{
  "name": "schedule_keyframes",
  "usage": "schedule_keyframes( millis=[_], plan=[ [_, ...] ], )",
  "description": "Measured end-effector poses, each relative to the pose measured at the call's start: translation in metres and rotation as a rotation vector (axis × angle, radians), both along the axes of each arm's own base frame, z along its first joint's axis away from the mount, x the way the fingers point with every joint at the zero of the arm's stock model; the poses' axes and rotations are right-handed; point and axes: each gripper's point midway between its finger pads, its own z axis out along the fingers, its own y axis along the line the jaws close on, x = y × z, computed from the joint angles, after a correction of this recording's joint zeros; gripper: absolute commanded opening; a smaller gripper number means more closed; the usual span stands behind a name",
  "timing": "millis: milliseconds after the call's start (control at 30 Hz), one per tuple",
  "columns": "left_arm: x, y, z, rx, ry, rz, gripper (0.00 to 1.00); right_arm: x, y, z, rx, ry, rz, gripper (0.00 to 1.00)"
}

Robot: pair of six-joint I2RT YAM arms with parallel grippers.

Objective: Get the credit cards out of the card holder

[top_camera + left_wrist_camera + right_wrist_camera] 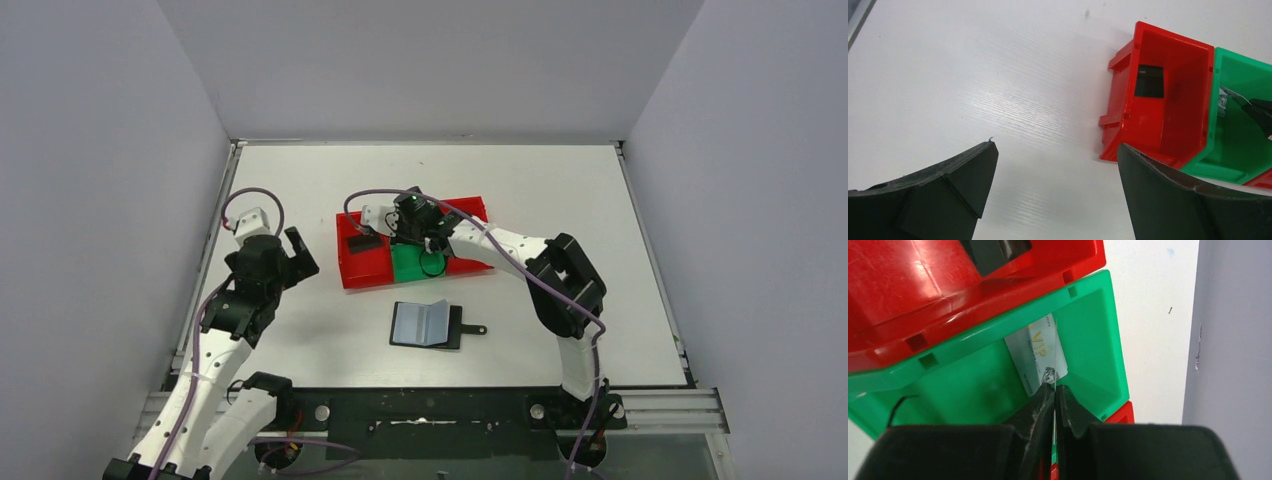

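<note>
The black card holder (425, 323) lies open on the table, blue-grey pockets up, snap tab to the right. A black card (362, 241) lies in the left red bin (1120, 100); it also shows in the left wrist view (1149, 81). My right gripper (425, 235) hangs over the green bin (1098, 330), shut (1054, 386) on a thin card seen edge-on. A silver-grey card (1035, 352) with gold lettering shows just past the fingertips; I cannot tell if it is the held one. No orange-gold card shows. My left gripper (1057, 145) is open and empty, left of the bins (297, 250).
Red and green bins stand side by side at mid-table, with another red bin (470, 215) on the right. The grey wall (1233, 340) rises behind them. The right arm stretches from its base across to the bins, passing right of the card holder.
</note>
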Motion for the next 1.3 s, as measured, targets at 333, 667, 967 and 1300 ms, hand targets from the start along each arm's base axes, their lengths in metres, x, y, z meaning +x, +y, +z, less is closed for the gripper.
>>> schedule_keyframes(
  millis=[333, 667, 967, 1300],
  plan=[
    [0.001, 0.018, 0.001, 0.016, -0.007, 0.081, 0.93, 0.012, -0.002, -0.015, -0.120, -0.049, 0.066, 0.00],
    [0.001, 0.019, 0.002, 0.015, -0.011, 0.085, 0.93, 0.027, 0.005, -0.029, -0.136, -0.087, 0.083, 0.07],
    [0.001, 0.020, 0.003, 0.014, -0.013, 0.089, 0.92, 0.030, 0.000, -0.042, -0.138, -0.059, 0.071, 0.31],
    [0.001, 0.021, 0.003, 0.010, -0.012, 0.091, 0.93, 0.024, -0.004, -0.047, -0.060, 0.044, 0.051, 0.37]
  ],
)
